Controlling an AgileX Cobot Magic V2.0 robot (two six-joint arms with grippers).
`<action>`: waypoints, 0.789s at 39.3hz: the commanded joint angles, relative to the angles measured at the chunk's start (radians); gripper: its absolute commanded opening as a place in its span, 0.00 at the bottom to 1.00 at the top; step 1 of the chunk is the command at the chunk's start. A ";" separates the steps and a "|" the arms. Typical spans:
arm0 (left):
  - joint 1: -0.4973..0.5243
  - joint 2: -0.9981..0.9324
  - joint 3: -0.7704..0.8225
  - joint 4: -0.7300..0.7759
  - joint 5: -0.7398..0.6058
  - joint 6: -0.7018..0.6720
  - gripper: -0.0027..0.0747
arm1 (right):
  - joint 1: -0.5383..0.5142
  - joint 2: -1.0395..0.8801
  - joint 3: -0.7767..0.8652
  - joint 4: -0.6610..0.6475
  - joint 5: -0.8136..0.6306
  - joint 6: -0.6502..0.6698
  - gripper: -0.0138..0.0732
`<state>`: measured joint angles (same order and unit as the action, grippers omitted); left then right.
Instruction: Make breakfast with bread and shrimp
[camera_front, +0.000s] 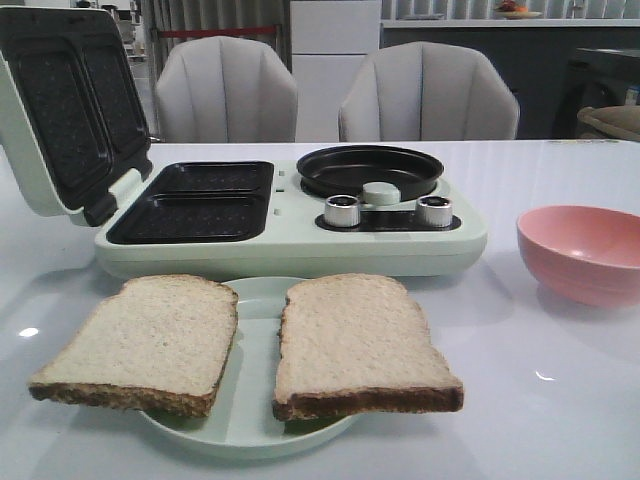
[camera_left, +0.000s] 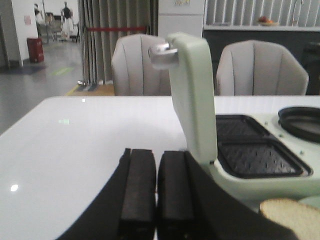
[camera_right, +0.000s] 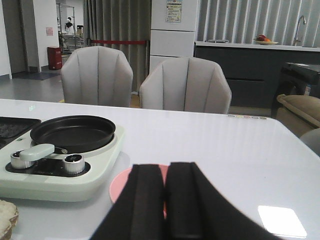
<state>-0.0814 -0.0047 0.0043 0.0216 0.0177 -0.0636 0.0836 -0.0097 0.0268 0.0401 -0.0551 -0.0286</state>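
Observation:
Two bread slices lie side by side on a pale green plate (camera_front: 250, 435) at the table's front: the left slice (camera_front: 145, 340) and the right slice (camera_front: 355, 345). A corner of the bread also shows in the left wrist view (camera_left: 292, 215) and in the right wrist view (camera_right: 7, 212). No shrimp is visible; the inside of the pink bowl (camera_front: 585, 250) shows none from here. My left gripper (camera_left: 156, 192) is partly open and empty, beside the maker's raised lid (camera_left: 192, 95). My right gripper (camera_right: 165, 197) is partly open and empty, in front of the pink bowl (camera_right: 120, 187). Neither gripper appears in the front view.
A pale green breakfast maker (camera_front: 290, 225) stands behind the plate, lid (camera_front: 70, 110) open at the left, black sandwich plates (camera_front: 195, 200) exposed, a round black pan (camera_front: 370, 170) and two silver knobs (camera_front: 342, 210) on the right. Two grey chairs (camera_front: 225, 90) stand behind the table.

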 joint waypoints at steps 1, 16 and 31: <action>0.000 -0.015 0.021 -0.009 -0.222 -0.012 0.18 | -0.001 -0.022 -0.017 -0.012 -0.085 -0.005 0.35; 0.000 0.081 -0.260 -0.033 -0.027 -0.012 0.18 | -0.001 -0.022 -0.017 -0.012 -0.052 -0.005 0.35; 0.000 0.268 -0.376 -0.033 0.184 -0.012 0.18 | -0.001 -0.022 -0.017 -0.012 -0.048 -0.005 0.35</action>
<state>-0.0814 0.2273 -0.3436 0.0000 0.2784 -0.0636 0.0836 -0.0097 0.0268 0.0401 -0.0325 -0.0286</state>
